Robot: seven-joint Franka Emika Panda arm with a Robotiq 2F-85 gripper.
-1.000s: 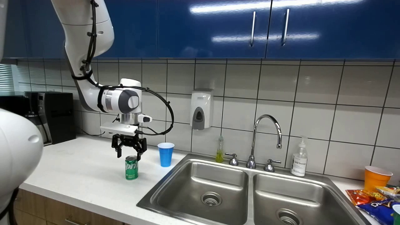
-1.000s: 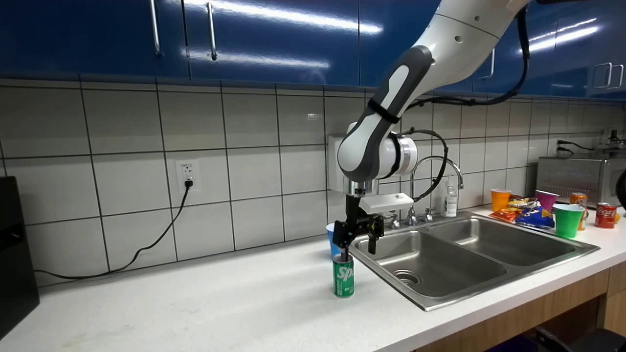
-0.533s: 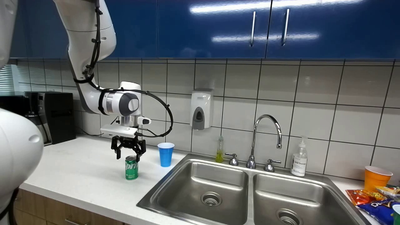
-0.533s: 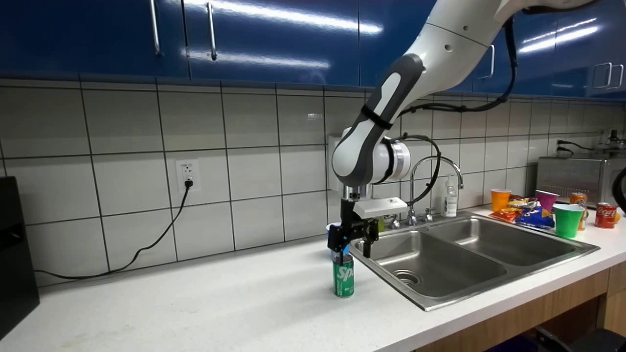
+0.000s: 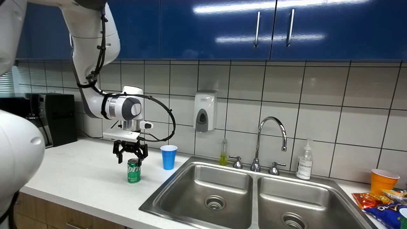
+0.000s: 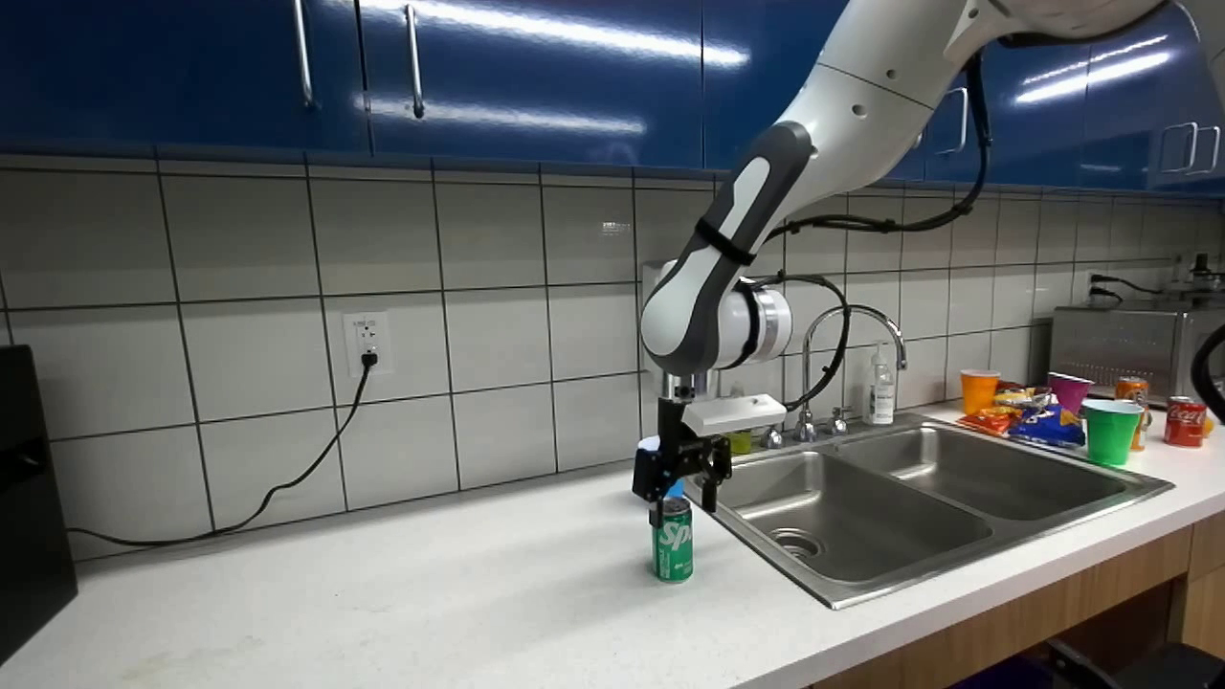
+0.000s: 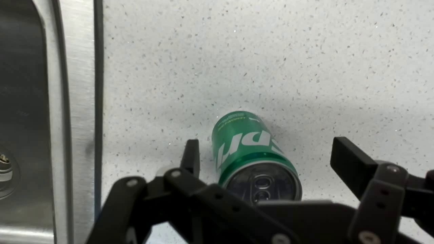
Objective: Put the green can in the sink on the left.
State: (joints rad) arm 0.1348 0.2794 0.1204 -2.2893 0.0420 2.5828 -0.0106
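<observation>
The green can (image 5: 134,174) stands upright on the white counter left of the sink in both exterior views (image 6: 674,553). My gripper (image 5: 130,160) is open and empty, pointing down at the level of the can's top, also in an exterior view (image 6: 682,507). In the wrist view the can (image 7: 242,139) lies between the open fingers (image 7: 264,156), nearer the left finger, with gaps on both sides. Part of the can's lid is hidden by the gripper. The left sink basin (image 5: 187,200) is steel with a round drain; it also shows in an exterior view (image 6: 871,526).
A blue cup (image 5: 168,157) stands behind the can, partly hidden by the gripper in an exterior view. The sink rim (image 7: 81,101) lies left in the wrist view. A faucet (image 5: 258,143), soap bottle (image 5: 304,163), orange cup (image 5: 383,181) and snack bags (image 6: 1048,426) stand further right.
My gripper has come down a little toward the can's top and shifted slightly left in an exterior view. It stays open. The can has not moved.
</observation>
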